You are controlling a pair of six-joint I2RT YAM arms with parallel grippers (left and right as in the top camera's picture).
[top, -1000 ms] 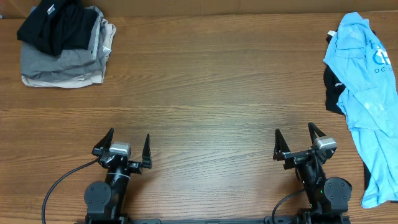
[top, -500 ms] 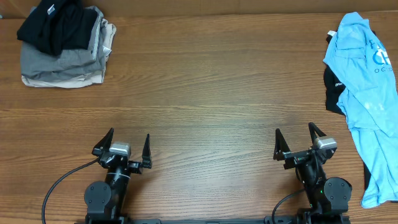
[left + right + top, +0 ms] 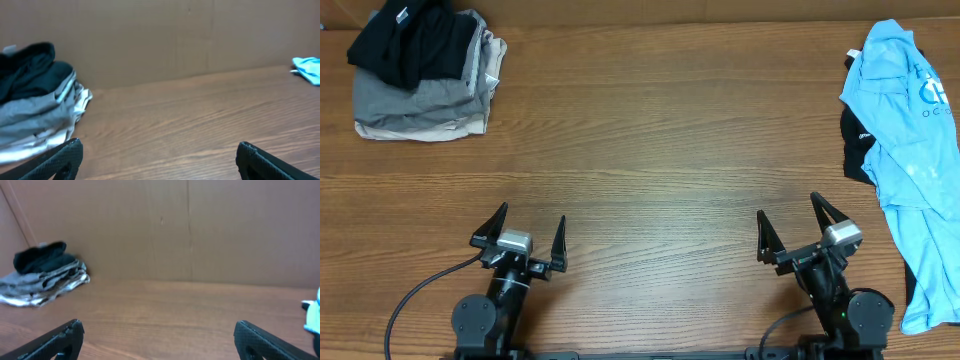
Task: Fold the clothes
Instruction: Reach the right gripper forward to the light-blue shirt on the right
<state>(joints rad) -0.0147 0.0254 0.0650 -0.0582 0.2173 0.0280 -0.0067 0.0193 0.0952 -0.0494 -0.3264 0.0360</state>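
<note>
Pre-grasp: left pincer (image 3: 531, 213) and right pincer (image 3: 789, 212) gape empty at the table's (image 3: 650, 150) front edge, blue shirt (image 3: 905, 160) crumpled over a black garment (image 3: 855, 150) at far right, so next the right arm likely reaches to drag it centre.

A robotics lab bench, it seems: wood-grain counter (image 3: 650, 150), plain brown board wall (image 3: 190, 230) behind, cabled left arm (image 3: 490, 312) and right arm (image 3: 842, 312) mounted at the near edge.
</note>
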